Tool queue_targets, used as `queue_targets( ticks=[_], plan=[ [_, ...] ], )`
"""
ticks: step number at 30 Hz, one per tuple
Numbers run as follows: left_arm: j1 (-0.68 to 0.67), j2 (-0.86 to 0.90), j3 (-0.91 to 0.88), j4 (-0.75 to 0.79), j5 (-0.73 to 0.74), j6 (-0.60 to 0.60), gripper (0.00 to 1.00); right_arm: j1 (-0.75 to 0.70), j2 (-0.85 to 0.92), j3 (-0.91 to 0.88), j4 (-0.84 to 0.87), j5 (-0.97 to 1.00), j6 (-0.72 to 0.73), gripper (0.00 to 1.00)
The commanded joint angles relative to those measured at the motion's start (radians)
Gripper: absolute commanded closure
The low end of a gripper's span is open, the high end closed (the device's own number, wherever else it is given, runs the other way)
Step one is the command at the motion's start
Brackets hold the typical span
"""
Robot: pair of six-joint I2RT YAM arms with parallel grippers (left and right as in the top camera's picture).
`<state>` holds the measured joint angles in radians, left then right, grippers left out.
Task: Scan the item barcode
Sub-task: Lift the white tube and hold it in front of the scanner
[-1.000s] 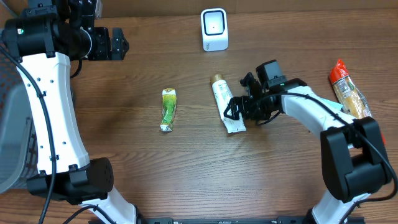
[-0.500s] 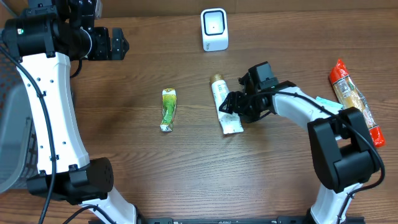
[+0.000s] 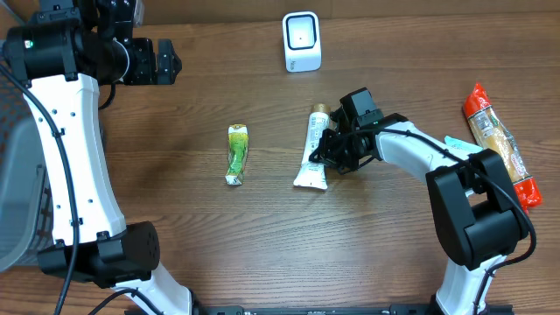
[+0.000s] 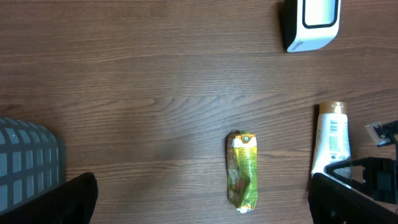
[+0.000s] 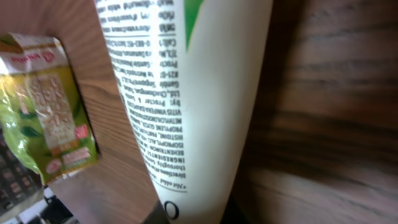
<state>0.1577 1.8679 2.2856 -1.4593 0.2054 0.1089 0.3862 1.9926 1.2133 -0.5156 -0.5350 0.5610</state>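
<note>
Right end effector (image 3: 330, 150): clenched at white tube (image 3: 312, 149), hold unconfirmed; left end effector (image 3: 168, 61) released; advised: confirm grip, present barcode squarely to scanner (image 3: 302, 41).

A dark wood-grain bench (image 3: 262, 236) fills the frame. On it, a white scanner (image 3: 302, 41) stands at top centre, a green packet (image 3: 237, 154) lies centre-left, a white tube (image 3: 312, 156) at centre, and a red snack packet (image 3: 494, 140) at the right edge.

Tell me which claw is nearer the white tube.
Right. The right claw is closed at the edge of the white tube, about halfway along it. The left claw hangs open far off, toward the table's far left corner.
</note>
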Motion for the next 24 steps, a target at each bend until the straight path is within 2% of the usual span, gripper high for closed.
queue_targets(
  ticks=[1,5,8,12,17,24],
  plan=[
    [-0.002,-0.009,0.006,0.000,0.001,0.019,0.00,-0.013,-0.025,0.057,-0.088,0.077,-0.105,0.96],
    [-0.001,-0.009,0.006,0.000,0.001,0.019,0.00,-0.014,-0.086,0.225,-0.302,0.214,-0.182,0.96],
    [-0.001,-0.009,0.006,0.000,0.001,0.019,0.00,-0.016,-0.090,0.454,-0.535,0.362,-0.244,0.96],
    [-0.001,-0.009,0.006,0.000,0.001,0.019,0.01,-0.016,-0.089,0.716,-0.707,0.502,-0.291,0.96],
    [-0.001,-0.009,0.006,0.000,0.001,0.019,0.00,-0.014,-0.089,0.903,-0.732,0.561,-0.359,0.96],
    [-0.001,-0.009,0.006,0.000,0.001,0.019,0.00,0.000,-0.086,0.921,-0.664,0.512,-0.395,0.96]
  ],
)
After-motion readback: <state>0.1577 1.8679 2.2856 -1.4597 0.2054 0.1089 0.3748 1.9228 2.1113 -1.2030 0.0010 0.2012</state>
